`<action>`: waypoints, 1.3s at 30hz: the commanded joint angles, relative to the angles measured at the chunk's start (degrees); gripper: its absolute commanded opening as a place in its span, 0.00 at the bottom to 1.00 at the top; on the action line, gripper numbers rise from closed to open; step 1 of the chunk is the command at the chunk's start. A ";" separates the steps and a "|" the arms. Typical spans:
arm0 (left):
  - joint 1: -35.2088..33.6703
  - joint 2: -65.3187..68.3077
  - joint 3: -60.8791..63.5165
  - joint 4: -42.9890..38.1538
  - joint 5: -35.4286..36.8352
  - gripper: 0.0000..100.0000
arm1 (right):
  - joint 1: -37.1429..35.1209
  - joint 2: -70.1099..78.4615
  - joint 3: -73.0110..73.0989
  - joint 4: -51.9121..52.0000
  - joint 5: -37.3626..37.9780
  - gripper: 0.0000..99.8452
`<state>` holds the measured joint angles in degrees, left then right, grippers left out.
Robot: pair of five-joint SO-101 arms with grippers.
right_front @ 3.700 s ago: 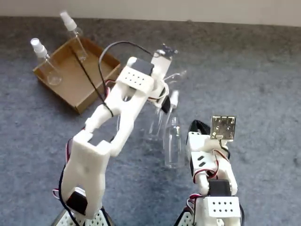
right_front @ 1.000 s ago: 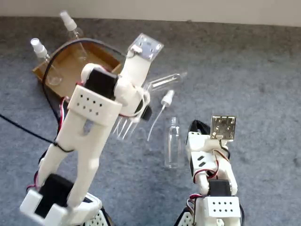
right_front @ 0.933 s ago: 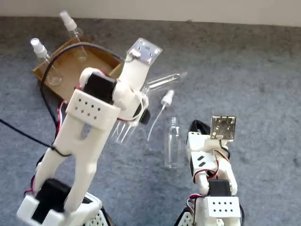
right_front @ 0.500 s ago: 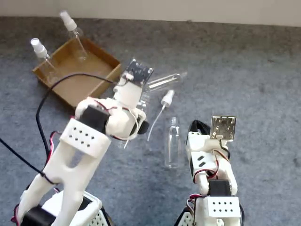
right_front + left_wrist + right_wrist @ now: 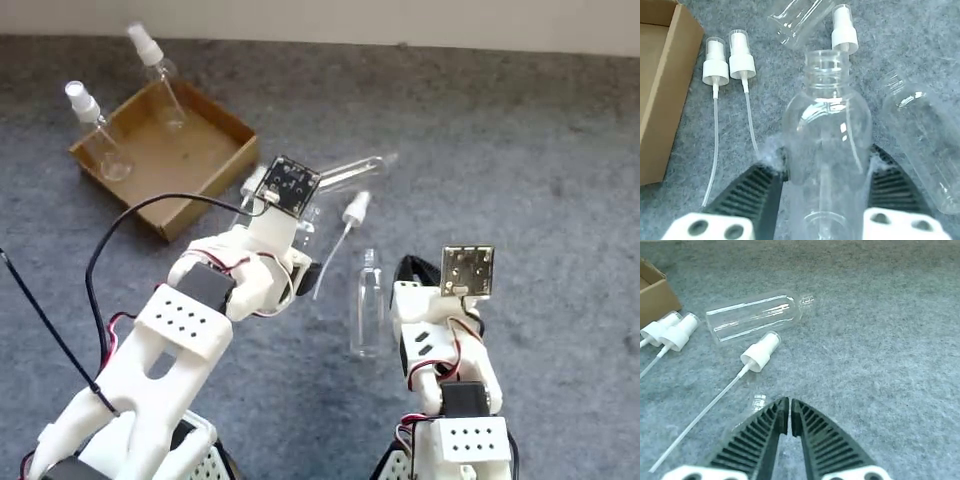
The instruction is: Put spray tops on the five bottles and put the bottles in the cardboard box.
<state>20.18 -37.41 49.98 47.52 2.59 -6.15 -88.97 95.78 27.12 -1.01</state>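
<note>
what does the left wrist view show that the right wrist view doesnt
Left wrist view: an uncapped bottle gripped in the left claw, its open neck pointing away. Right wrist view: the right claw, shut and empty, and the long dip tube of the single spray top. Both: the lying bottle, the two side-by-side spray tops, the single spray top and a corner of the cardboard box.

Box [image 5: 210, 195] sits far left on the carpet [image 5: 520, 150]. Left bottle [image 5: 100, 135] and rear bottle [image 5: 160, 85] stand in it, along its far-left wall. Outer spray top [image 5: 716, 65] and inner spray top [image 5: 741, 57] lie side by side between box and centre bottle [image 5: 827, 125], which sits between the fingers of the left gripper [image 5: 826, 165]. Far bottle [image 5: 350, 170] lies behind it. Lone spray top [image 5: 355, 208] lies between far bottle and near bottle [image 5: 368, 305], right of centre.
</note>
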 commanded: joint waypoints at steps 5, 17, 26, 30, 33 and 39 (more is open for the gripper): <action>0.31 -2.24 0.48 -2.29 0.53 0.12 | -3.47 -0.66 1.80 -1.45 -0.18 0.01; -7.43 -2.24 0.48 -2.29 0.70 0.12 | -12.62 -0.66 2.24 -1.10 -0.09 0.01; -7.25 -2.33 0.48 -2.29 0.70 0.12 | -12.53 -0.57 8.75 4.44 -0.18 0.01; -7.16 -2.33 0.48 -2.29 0.70 0.12 | -12.53 -0.57 8.75 10.86 -0.18 0.01; -7.08 -2.33 0.48 -2.29 0.70 0.12 | -12.53 -0.57 8.75 14.46 -0.18 0.01; -7.16 -2.33 0.48 -2.29 0.70 0.12 | -12.53 -0.66 8.75 21.76 -0.26 0.01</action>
<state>13.58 -37.41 50.86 46.29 2.59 -17.85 -89.85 95.78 43.65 -1.10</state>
